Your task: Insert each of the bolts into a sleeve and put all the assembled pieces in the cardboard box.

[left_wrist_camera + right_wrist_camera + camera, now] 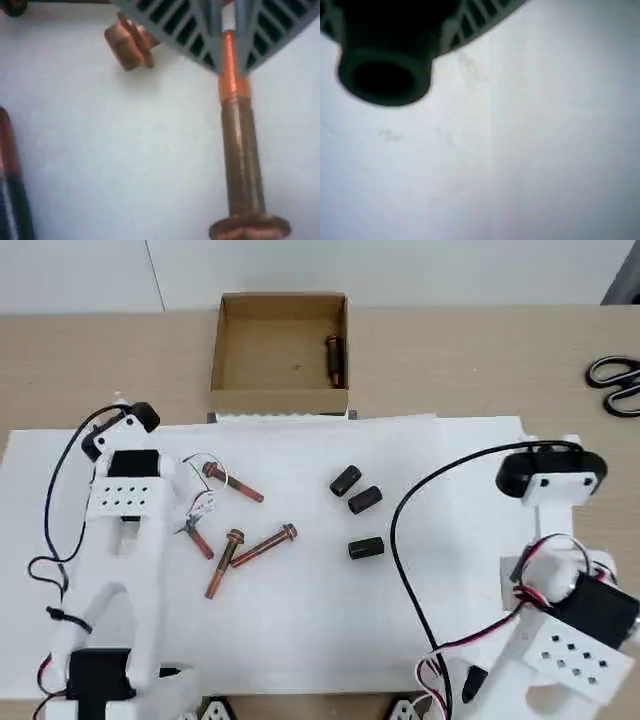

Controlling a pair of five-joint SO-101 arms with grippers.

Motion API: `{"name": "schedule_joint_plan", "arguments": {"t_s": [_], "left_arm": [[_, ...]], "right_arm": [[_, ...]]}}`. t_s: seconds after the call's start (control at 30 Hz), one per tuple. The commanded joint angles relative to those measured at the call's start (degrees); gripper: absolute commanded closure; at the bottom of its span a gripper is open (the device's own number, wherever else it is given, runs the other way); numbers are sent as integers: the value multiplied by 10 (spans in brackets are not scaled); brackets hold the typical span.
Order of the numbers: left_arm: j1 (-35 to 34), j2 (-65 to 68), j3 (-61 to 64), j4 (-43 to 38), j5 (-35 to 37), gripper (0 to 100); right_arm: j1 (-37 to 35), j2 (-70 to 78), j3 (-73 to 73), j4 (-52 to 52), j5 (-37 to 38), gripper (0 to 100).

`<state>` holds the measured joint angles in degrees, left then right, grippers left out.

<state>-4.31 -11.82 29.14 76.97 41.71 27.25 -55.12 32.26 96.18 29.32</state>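
My left gripper is above the thin bright end of a bolt, with its ribbed grey fingers not gripping it. The bolt's thicker brown shank runs away from the jaws to its flanged head, and I cannot tell whether that head rests on the white sheet or is just above it. Just beside my fingers lies the head of a second bolt, and a third bolt lies farther off. My right gripper holds a black sleeve with its open bore turned toward the wrist camera, over bare sheet. From above, my left arm stands at the sheet's left side over the cluster of bolts, and my right arm stands at the sheet's right side, well apart from it. Between the two arms three loose sleeves lie on the sheet, two close together and one a little nearer my bases. Past the sheet's far edge the cardboard box sits open on the wooden table, with one assembled piece lying along its right wall. A pair of scissors lies at the table's far right edge.
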Motion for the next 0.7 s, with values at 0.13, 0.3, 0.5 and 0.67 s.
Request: {"name": "schedule_joint_plan", "arguments": {"t_s": [0.13, 0.3, 0.5, 0.67], "left_arm": [[-4, 35, -25, -30, 1, 903], [-39, 44, -26, -31, -1, 874], [-80, 47, -24, -31, -26, 874], [-80, 47, -22, -48, -26, 874]], "right_arm": [[11, -9, -4, -1, 7, 995], [11, -7, -4, -1, 7, 995], [10, -5, -4, -2, 7, 995], [10, -5, -4, -2, 7, 995]]}}
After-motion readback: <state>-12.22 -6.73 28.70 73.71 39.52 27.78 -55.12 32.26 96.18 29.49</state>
